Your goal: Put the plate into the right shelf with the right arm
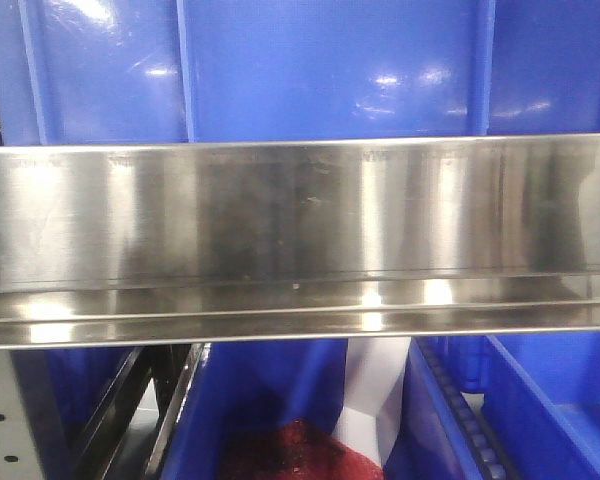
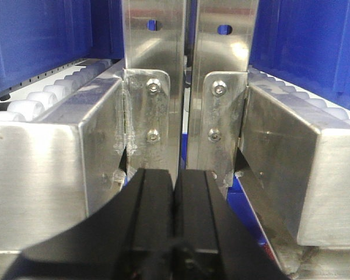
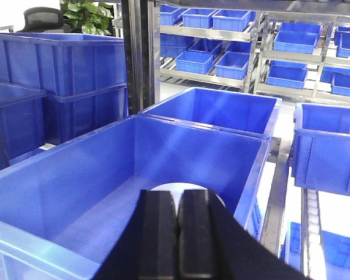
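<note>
The white plate [image 3: 181, 185] lies on the floor of a large blue bin [image 3: 76, 192], near its far right corner, mostly hidden behind my right gripper [image 3: 178, 193]. That gripper is shut and empty, above the bin's near side. The right shelf shows in the front view as a wide brushed-steel beam [image 1: 300, 210] with blue bins [image 1: 330, 70] above and below it. My left gripper [image 2: 175, 174] is shut and empty, close in front of two steel uprights [image 2: 154, 87].
More blue bins [image 3: 221, 108] stand behind and to both sides of the plate's bin. Roller tracks [image 2: 52, 93] run beside steel box rails [image 2: 46, 175]. A perforated grey upright [image 1: 0, 420] is at the lower left.
</note>
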